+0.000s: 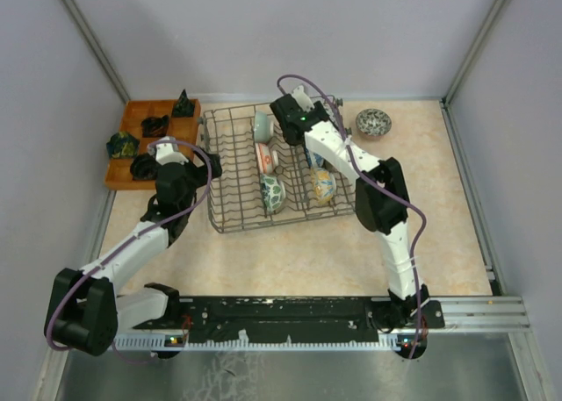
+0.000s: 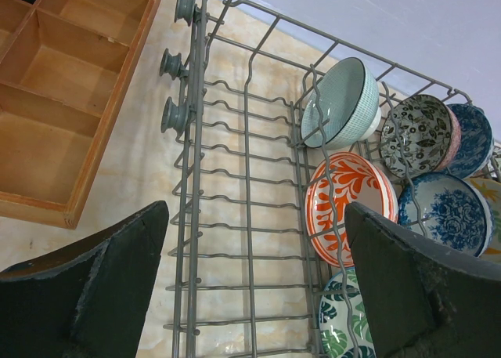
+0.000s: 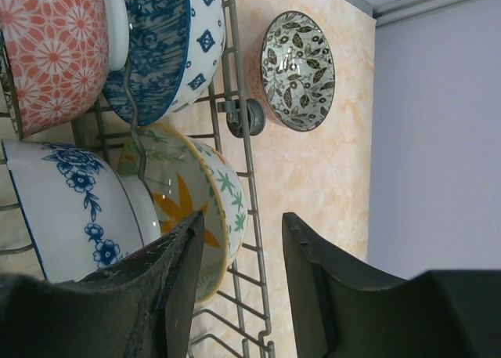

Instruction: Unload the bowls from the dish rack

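The bowls (image 1: 272, 190) stand on edge in the right half of the rack (image 1: 235, 177). The right fingers (image 3: 164, 295), parted, straddle the rim of the yellow bowl (image 3: 196, 193) at the rack's right edge, not yet pinching. The left fingers (image 2: 94, 287) gape wide over the rack's left half, farther off.

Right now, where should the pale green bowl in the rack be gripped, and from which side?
Probably by its top rim, from above: the pale green bowl stands on edge in the dish rack, its hollow uncovered, so one finger fits inside, one behind.
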`<state>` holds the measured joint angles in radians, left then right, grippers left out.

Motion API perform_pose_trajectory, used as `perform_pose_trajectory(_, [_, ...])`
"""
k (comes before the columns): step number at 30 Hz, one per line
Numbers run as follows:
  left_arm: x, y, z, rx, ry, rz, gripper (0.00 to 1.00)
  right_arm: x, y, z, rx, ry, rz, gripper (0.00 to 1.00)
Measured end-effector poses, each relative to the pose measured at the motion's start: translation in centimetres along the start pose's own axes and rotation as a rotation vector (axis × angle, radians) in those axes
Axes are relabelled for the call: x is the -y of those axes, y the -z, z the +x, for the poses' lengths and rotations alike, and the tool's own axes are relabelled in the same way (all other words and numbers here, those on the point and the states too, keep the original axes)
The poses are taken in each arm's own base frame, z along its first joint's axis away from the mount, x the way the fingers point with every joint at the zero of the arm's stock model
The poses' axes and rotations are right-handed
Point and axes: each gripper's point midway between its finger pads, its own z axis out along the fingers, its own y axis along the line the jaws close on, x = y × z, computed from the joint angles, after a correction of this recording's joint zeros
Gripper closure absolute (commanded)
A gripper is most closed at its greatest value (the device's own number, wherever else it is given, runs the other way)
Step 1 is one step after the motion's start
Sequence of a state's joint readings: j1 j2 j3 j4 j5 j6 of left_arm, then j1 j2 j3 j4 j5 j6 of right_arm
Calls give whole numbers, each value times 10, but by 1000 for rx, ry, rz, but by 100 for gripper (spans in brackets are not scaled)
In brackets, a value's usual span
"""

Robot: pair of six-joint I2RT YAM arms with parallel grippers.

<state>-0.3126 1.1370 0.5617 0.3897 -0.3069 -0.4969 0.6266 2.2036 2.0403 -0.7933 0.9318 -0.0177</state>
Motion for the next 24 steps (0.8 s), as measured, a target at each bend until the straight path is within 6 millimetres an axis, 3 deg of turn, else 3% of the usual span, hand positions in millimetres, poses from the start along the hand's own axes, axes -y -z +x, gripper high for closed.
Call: perform_pose_trajectory(24, [-3,-3,7,-19,-7,-11,1,-10,-20,30,-73,23,7,71])
